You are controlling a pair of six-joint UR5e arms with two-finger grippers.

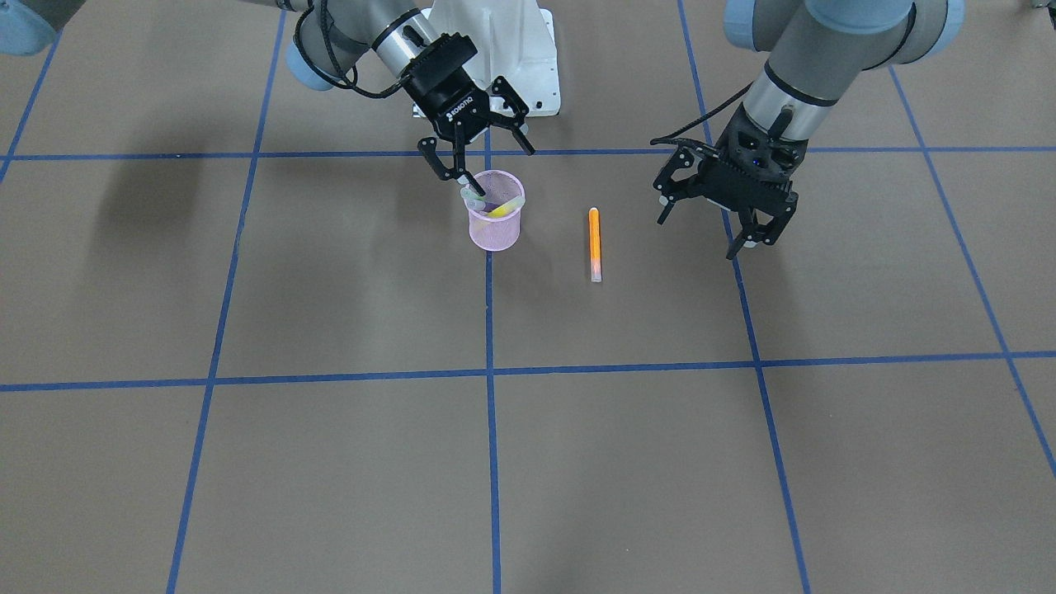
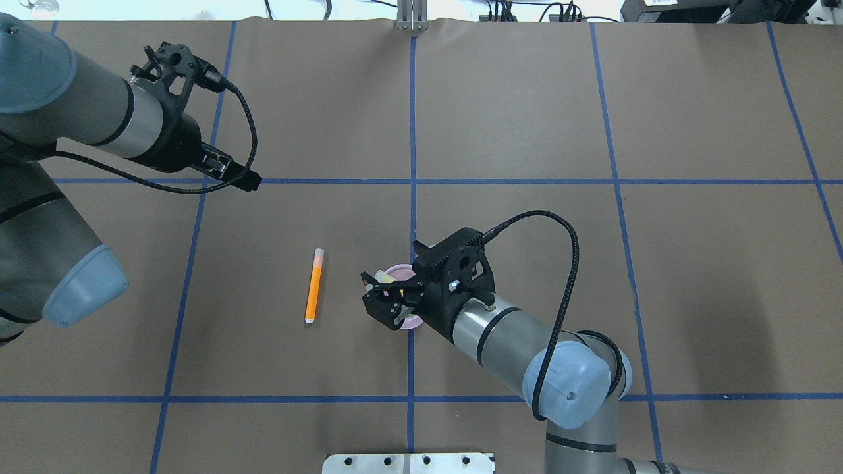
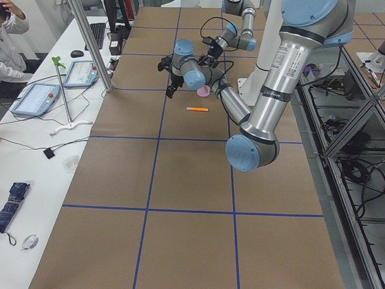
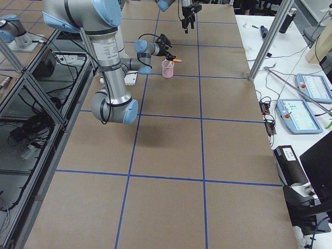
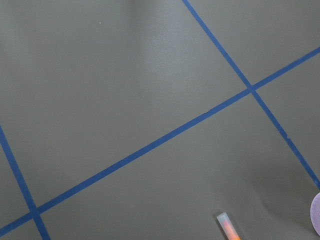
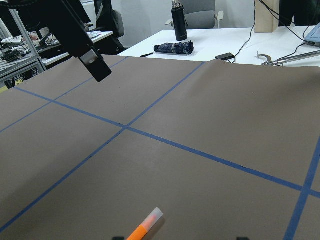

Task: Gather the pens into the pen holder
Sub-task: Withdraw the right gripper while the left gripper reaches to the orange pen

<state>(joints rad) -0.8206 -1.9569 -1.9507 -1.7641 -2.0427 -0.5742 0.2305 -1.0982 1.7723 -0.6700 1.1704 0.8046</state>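
Since the orange pen (image 1: 595, 244) looks light, stiff and slick, the wide-spread left hand (image 1: 705, 231) should pinch its middle; the right hand (image 1: 499, 169) gapes over the pen holder (image 1: 495, 221).

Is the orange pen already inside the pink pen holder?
No, the orange pen lies flat on the table, apart from the pen holder.

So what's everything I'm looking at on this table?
Table: one, brown with blue tape grid.
Pen holder: one, pink mesh, by the robot base.
Orange pen: one, lying flat beside the holder, apart.
Yellow pen: one, inside the holder; others there uncountable.
Robot base: one, white, behind the holder.
Right pincer: one, black, open, at the holder's rim.
Left pincer: one, black, open, above the table beyond the orange pen.
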